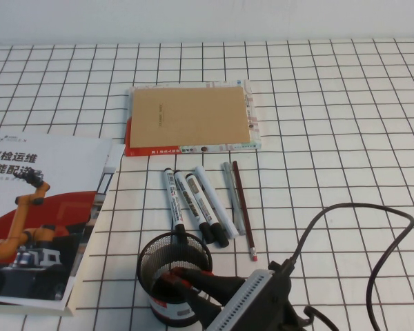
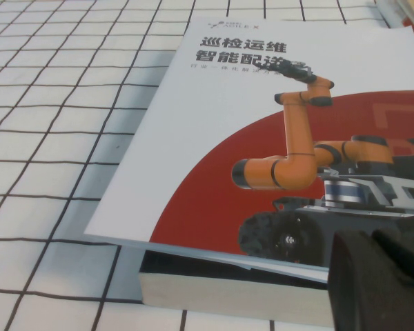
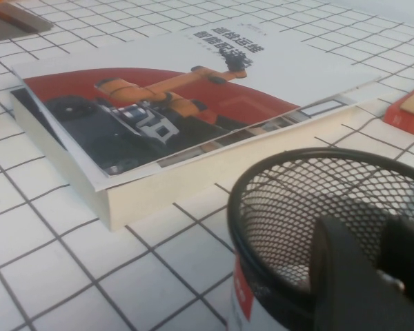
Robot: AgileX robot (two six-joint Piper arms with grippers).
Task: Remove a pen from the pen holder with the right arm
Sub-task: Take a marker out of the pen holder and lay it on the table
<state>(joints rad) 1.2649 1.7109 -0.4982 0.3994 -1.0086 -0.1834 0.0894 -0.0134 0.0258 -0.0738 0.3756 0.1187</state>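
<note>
The right hand (image 1: 179, 284), fingers parted and gripping nothing, is placed at the near rim of the pen holder (image 1: 154, 256). Pens (image 1: 196, 203) are laid on the worktop (image 1: 331, 103) just beyond. The left hand (image 2: 379, 283) is held by a book (image 2: 262, 138); its state cannot be told.

The right arm (image 1: 262, 303) enters low at the near edge of the table (image 1: 331, 138), right of the middle, with its wrist turned toward the robot's left. The right claw (image 1: 174, 283) points leftward, close above the table. The left claw (image 2: 376, 286) appears only as a dark edge, held low on the left side.
</note>
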